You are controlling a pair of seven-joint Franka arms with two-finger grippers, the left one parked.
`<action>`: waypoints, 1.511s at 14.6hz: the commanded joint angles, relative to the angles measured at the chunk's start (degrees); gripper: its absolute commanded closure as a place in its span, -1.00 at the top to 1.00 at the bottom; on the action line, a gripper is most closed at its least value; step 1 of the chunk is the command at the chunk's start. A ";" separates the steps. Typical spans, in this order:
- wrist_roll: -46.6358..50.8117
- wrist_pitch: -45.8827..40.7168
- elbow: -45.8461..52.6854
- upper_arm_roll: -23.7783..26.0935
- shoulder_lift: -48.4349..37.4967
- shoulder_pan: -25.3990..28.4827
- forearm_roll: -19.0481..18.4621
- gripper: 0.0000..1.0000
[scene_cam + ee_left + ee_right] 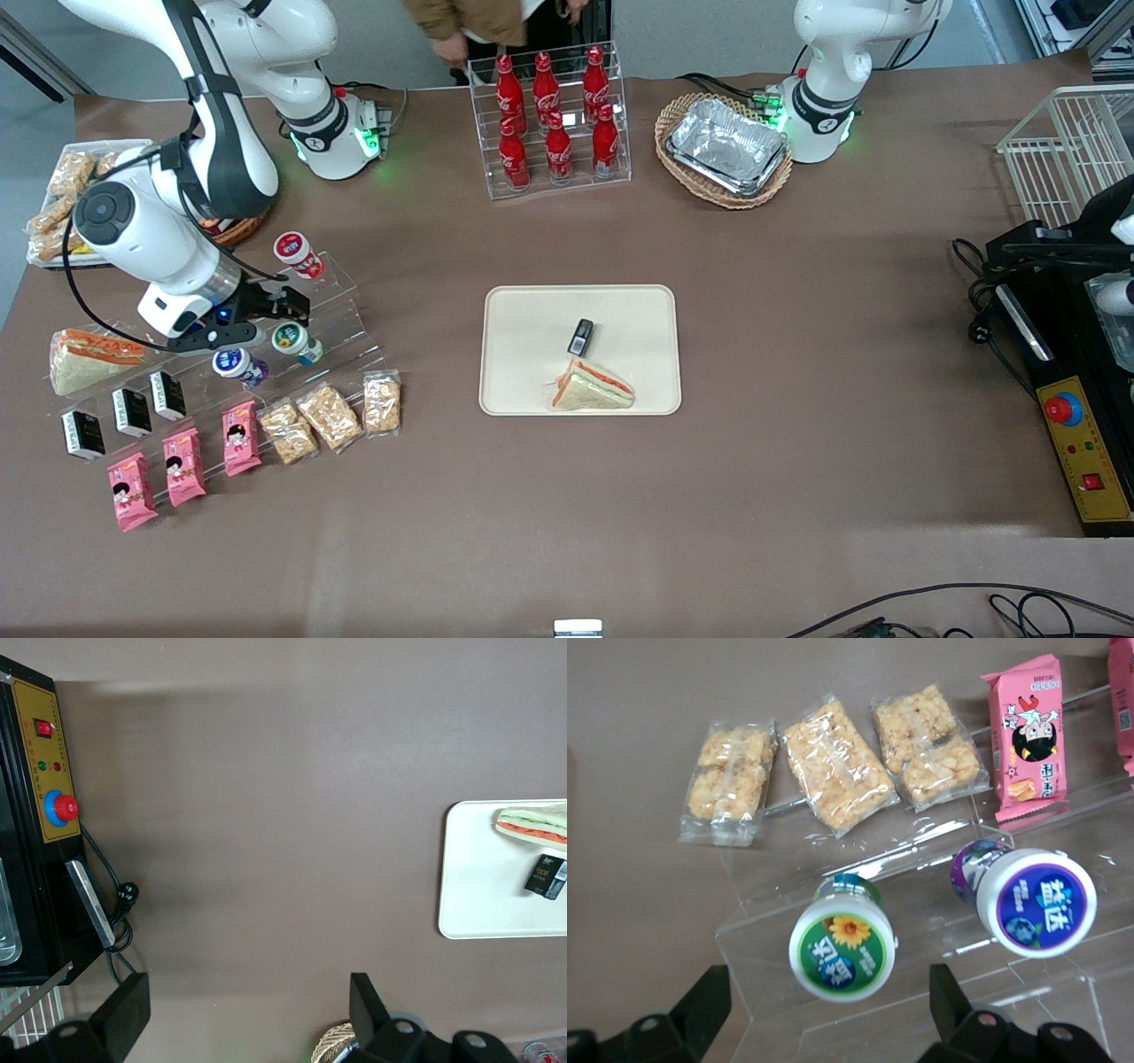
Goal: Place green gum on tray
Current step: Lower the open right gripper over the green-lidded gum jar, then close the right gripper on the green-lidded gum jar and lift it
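Green gum (842,948) tilted on clear stepped rack, apart from cream tray (523,354).

Even bright overhead light, soft shadows, slight wrist-view blur.

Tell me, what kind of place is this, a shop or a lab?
Probably a robotics lab staged like a snack counter: cola bottles in a clear rack, a sandwich on the tray, and the gripper, open above the green gum on an acrylic stand.

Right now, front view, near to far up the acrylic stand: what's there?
Pink snack packs → blue-lidded canister → green gum, with the open gripper over it → red-lidded canister.
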 commanded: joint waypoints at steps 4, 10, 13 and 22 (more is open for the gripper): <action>-0.23 7.72 -1.97 -0.12 4.18 0.89 -0.72 1.00; -2.50 10.11 -3.56 -0.12 4.80 1.15 -0.72 0.38; -5.15 9.93 -3.38 -0.30 4.80 0.80 -0.72 -0.25; -5.24 -19.12 14.17 -0.39 1.64 1.07 -0.28 -0.38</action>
